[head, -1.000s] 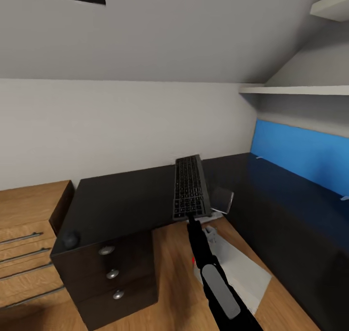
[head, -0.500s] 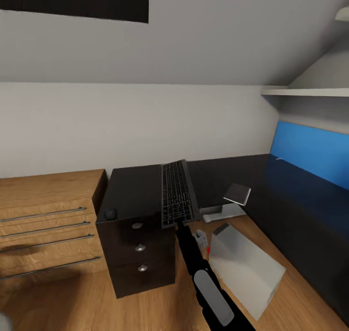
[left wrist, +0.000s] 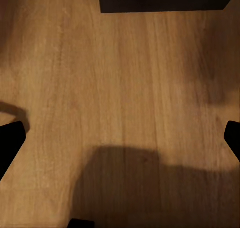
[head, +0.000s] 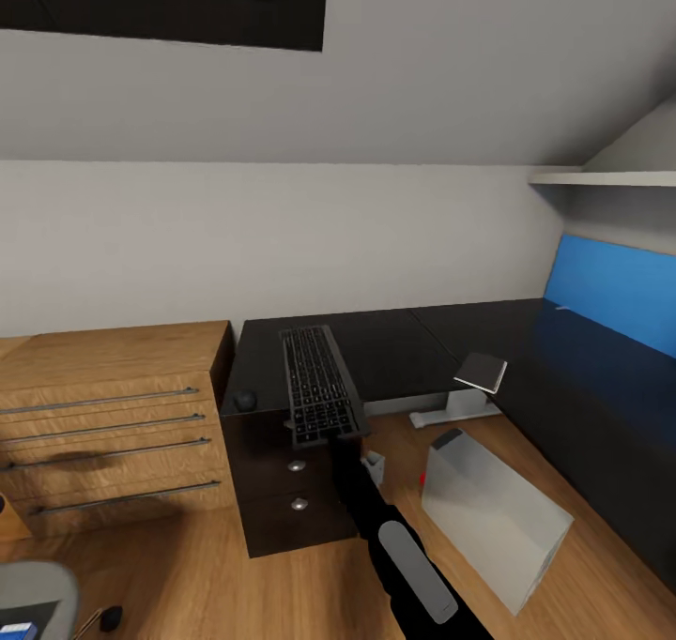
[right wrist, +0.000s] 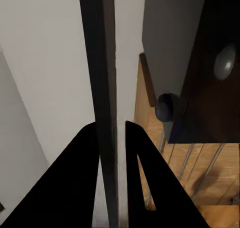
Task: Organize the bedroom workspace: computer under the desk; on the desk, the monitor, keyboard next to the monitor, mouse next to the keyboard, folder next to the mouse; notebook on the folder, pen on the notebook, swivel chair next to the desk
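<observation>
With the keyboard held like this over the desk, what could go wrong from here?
1. The right claw pinches the keyboard only at its near edge, so the long board could pivot or slip out.
2. The mouse sits at the desk corner beside the keyboard; setting down carelessly could knock it off.
3. The computer lies tilted on the floor, close to the arm's path.

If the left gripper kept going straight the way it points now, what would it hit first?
Most likely the wooden floor, which lies straight ahead of the left gripper; nothing shows in between, though depth is unclear.
</observation>
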`<state>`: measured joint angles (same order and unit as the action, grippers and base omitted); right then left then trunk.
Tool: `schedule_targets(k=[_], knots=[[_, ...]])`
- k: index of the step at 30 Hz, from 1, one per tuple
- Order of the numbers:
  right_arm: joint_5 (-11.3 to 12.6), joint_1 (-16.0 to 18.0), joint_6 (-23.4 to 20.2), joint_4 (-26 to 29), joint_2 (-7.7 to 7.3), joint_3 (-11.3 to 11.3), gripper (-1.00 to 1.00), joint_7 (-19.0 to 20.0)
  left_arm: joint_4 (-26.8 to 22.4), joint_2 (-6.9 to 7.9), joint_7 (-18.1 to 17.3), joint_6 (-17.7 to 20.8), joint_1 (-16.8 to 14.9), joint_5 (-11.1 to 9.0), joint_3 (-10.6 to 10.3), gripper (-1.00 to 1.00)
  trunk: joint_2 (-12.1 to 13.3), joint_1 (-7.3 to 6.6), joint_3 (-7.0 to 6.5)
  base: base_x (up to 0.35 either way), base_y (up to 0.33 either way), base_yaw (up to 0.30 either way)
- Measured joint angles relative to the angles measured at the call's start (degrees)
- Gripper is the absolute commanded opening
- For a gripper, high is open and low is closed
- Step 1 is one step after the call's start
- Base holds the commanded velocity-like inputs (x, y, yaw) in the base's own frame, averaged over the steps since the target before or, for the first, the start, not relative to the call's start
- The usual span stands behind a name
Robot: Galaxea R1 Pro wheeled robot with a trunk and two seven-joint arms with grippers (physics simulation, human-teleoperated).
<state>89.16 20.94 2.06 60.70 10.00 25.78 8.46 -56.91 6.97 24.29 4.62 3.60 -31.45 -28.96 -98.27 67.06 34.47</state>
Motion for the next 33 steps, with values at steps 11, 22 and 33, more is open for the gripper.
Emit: schedule_targets(k=[11,22,33], knots=[[0.77,-0.14,-2.62,-0.15,0.00,-0.06,-1.00,1.04,-0.08,0.00,0.06,-0.06,0.01,0.07,0.09,1.00,0.00,0.00,0.00,0.000,0.000,0.000],[1.88,-0.14,-2.68,-0.45,0.00,-0.12,-1.00,0.82,-0.50,0.16,-0.20,-7.15,0.01,0.40,0.09,1.00,0.00,-0.03,0.00,0.160,0.063,0.000],[6.12,-0.14,-2.68,-0.57,0.00,-0.28,-1.00,0.61,-0.49,0.17,-0.06,-7.40,0.03,0.40,0.23,1.00,0.00,0.00,0.00,0.085,0.009,0.000]])
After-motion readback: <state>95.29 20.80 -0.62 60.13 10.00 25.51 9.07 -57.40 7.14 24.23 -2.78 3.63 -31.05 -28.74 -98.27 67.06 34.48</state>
